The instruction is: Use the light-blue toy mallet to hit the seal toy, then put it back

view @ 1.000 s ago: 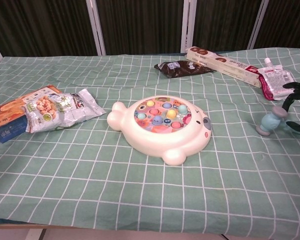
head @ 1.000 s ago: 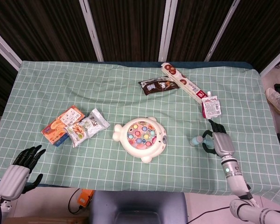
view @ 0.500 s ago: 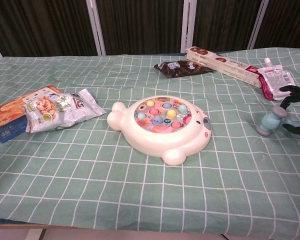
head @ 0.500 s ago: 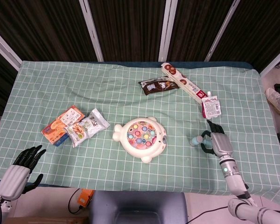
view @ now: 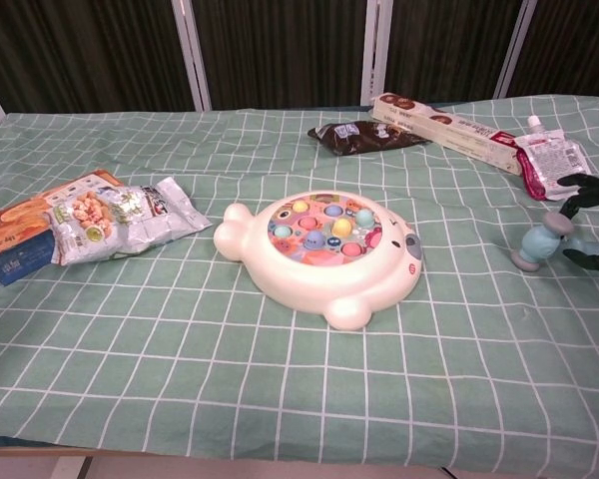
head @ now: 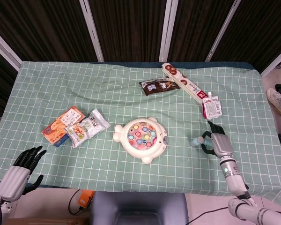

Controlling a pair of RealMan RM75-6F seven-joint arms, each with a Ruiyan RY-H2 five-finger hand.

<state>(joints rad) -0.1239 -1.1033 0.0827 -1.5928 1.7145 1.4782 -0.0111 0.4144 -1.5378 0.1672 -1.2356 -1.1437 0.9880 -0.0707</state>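
The light-blue toy mallet (head: 195,141) (view: 540,242) lies on the cloth at the right, its head pointing toward the seal. My right hand (head: 216,143) (view: 591,222) sits over its handle. Dark fingers (view: 579,184) curve above and below the handle, with gaps still showing. The handle itself is mostly hidden under the hand. The cream seal toy (head: 141,137) (view: 321,251), with coloured pegs on top, rests mid-table. My left hand (head: 22,169) hangs off the table's front-left corner, fingers spread and holding nothing.
Snack packets (head: 75,126) (view: 78,222) lie at the left. At the back are a brown wrapper (head: 158,86), a long box (head: 183,84) and a red pouch (head: 211,107) (view: 551,160), the pouch just beyond my right hand. A green checked cloth (head: 107,93) covers the table.
My right hand's fingers have drawn slightly closer around the mallet handle. The mallet stays in place and the left hand has not moved.
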